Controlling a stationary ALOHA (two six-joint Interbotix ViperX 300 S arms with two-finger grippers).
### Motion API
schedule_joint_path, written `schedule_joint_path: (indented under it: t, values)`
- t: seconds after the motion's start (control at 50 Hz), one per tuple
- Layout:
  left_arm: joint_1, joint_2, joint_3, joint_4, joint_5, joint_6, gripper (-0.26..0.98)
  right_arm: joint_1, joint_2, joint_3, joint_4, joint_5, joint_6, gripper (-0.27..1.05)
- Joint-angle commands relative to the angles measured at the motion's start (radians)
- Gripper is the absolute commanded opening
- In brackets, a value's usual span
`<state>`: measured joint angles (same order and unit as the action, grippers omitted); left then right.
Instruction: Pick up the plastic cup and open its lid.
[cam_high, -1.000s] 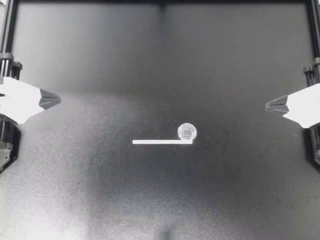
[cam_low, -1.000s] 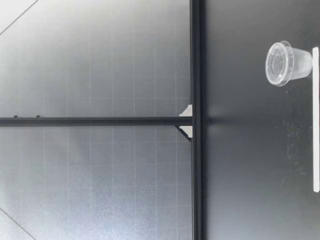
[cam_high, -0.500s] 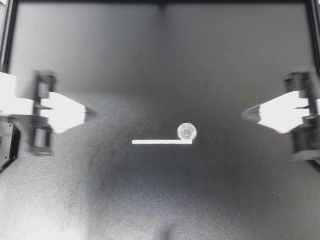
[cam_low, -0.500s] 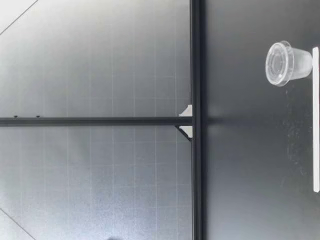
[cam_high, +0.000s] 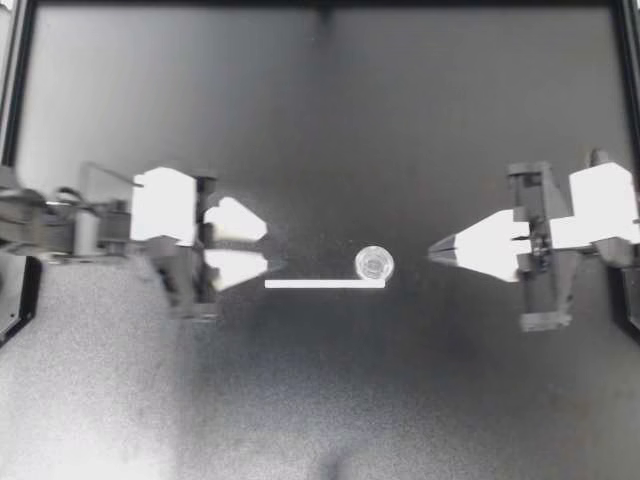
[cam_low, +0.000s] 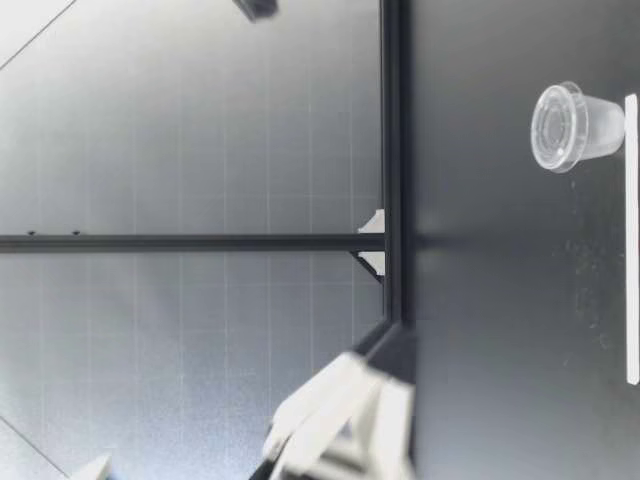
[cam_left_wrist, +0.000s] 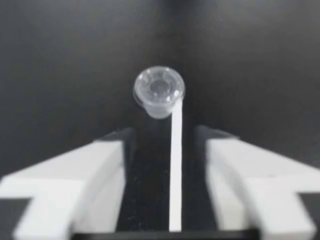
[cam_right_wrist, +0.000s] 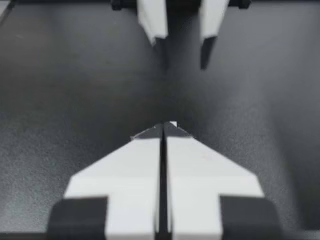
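A small clear plastic cup with a snap-on lid (cam_high: 374, 264) stands near the middle of the matte black table (cam_high: 320, 120), just on the far side of the right end of a thin white strip (cam_high: 324, 284), as two robot arms face it from either side. My left gripper (cam_high: 266, 247) hangs spread wide to the cup's left, empty, and its wrist view shows the strip running between the fingers and the cup ahead of the gap. My right gripper (cam_high: 432, 251) points at the cup from the right with its fingers pressed together on nothing, near but clear of it. The cup is upright: the lid faces the ceiling and the base rests on the table, so the axis runs vertically. The body is squat, widest at the lid rim and narrowing toward the base. That taper is probably the main hazard. A light, empty-looking cup could skid or tip if one finger touches it before the other. A grip on the sloping wall might also squeeze it upward and out of the fingers. Too hard a squeeze could buckle the thin wall. The right gripper would need to part its fingers before it could take the lid. A push from its closed tip would likely topple the cup toward the strip.
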<state>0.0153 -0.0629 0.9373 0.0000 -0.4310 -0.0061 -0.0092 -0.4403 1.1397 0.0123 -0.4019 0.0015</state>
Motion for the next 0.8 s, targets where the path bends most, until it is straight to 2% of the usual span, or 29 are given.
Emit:
schedule_joint_path:
  t: [0.0,0.4,0.78]
  values:
    - [0.003,0.041,-0.057,0.000,0.006,0.008,0.54,-0.009,0.037,-0.034,0.002,-0.006,0.002,-0.17]
    - [0.003,0.267,-0.193,0.002,0.006,0.032,0.52,-0.031,0.281,-0.140,0.003,0.052,-0.002,-0.17]
    - [0.012,0.370,-0.256,-0.002,-0.035,0.032,0.51,-0.041,0.341,-0.155,0.003,0.100,0.002,-0.17]
